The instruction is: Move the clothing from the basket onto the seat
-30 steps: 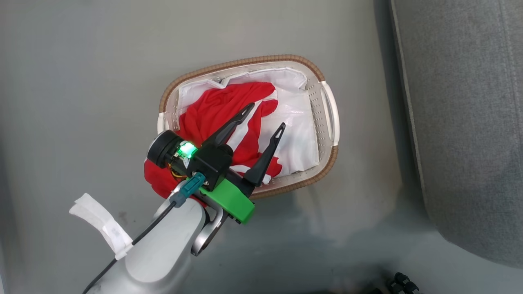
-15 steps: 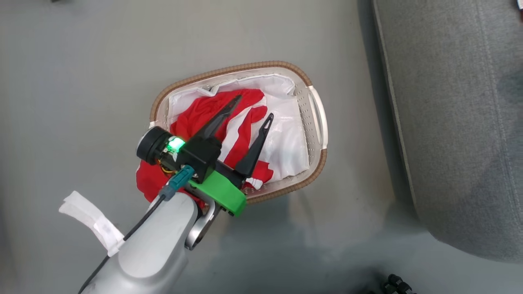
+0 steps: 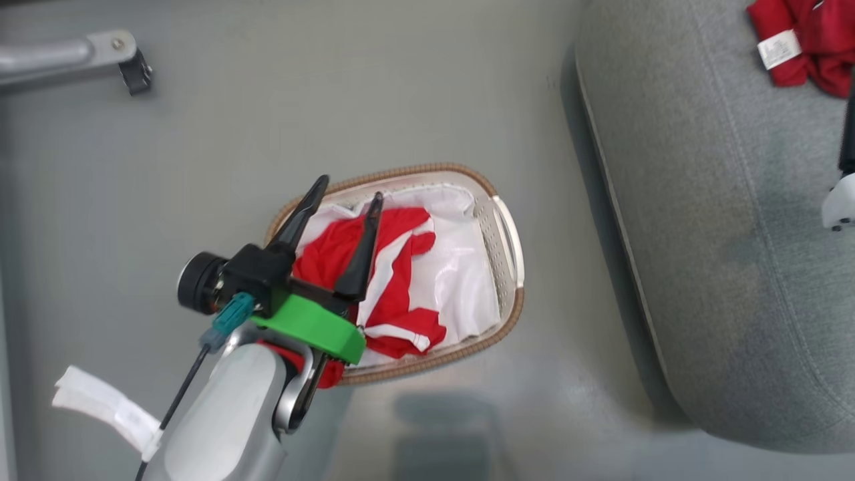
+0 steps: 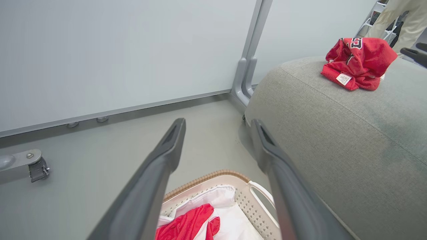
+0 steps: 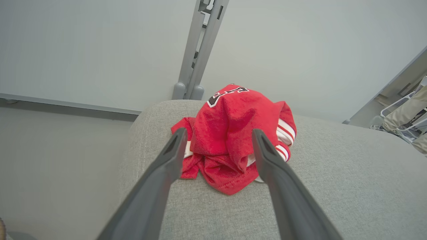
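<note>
While the shorts (image 3: 394,294) lie bunched in the basket (image 3: 509,227) on its white liner (image 3: 461,287), the jersey (image 5: 233,133) sits heaped on the seat (image 3: 701,234). Left gripper (image 3: 351,188) hangs over the basket's rim, fingers apart and empty. Right gripper (image 5: 219,131) is spread too, just short of the jersey, gripping nothing. Risks as I see it: outer left finger clips the rim on descent and shoves the light basket, or the pinch catches liner along with shorts and hauls both out.
</note>
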Robot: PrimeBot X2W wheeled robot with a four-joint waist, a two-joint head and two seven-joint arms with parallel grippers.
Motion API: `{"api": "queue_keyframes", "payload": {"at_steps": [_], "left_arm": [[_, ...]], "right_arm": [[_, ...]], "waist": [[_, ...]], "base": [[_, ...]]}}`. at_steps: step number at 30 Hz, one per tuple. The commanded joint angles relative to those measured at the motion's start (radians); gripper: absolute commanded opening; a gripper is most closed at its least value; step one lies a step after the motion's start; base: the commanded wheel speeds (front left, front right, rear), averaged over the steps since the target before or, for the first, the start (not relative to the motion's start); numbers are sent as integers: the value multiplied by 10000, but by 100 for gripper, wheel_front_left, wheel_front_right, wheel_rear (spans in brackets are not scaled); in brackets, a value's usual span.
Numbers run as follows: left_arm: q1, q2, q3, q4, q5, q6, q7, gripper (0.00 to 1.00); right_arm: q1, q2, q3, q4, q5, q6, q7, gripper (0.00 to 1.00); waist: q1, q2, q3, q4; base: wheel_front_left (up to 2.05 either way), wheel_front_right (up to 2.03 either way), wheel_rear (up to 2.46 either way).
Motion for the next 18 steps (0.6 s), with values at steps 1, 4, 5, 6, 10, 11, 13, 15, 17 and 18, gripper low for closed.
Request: {"api": "queue_keyframes", "payload": {"at_steps": [1, 4, 5, 6, 10, 11, 13, 15, 17, 18], "left_arm": [[293, -56, 221, -51, 32, 45, -7, 100], [744, -177, 793, -92, 88, 40, -5, 100], [869, -222, 948, -101, 117, 33, -5, 100], [1023, -281, 1132, -117, 144, 21, -5, 100], [1645, -453, 1870, -200, 310, 72, -5, 100], [1817, -504, 2057, -223, 339, 107, -5, 100], [2193, -630, 2443, -302, 389, 128, -5, 100], [2557, -771, 2813, -348, 340, 88, -5, 100], [2842, -886, 3113, -377, 295, 21, -5, 100], [2984, -936, 3234, -379, 354, -9, -5, 100]], "right_arm": [[270, 19, 86, -107, 92, -14, -18, 100], [462, 59, 360, -262, 243, -14, -18, 100], [518, 104, 420, -322, 308, -14, -18, 100], [614, 178, 503, -389, 381, -14, -18, 100], [902, 561, 842, -664, 580, -14, -17, 100], [978, 688, 930, -741, 606, -14, -19, 100], [1192, 1000, 1067, -895, 730, -14, -17, 100], [1452, 1423, 1172, -1085, 960, -14, -17, 100], [1752, 1673, 1371, -1284, 1038, -14, -17, 100], [1955, 1817, 1467, -1395, 1060, -14, -17, 100]], "waist": [[-1, 0, -946, 189], [-1, 0, -1466, 395], [-1, 0, -1595, 464], [-1, 0, -1757, 554], [-1, 0, -2233, 784], [-1, 0, -2323, 819], [-1, 0, -2507, 896], [-1, 0, -2644, 984], [-1, 0, -2764, 1098], [-1, 0, -2836, 1167]], "base": [[0, 0, 0], [0, 0, 0], [0, 0, 0], [0, 0, 0], [0, 0, 0], [0, 0, 0], [0, 0, 0], [0, 0, 0], [0, 0, 0], [0, 0, 0]]}}
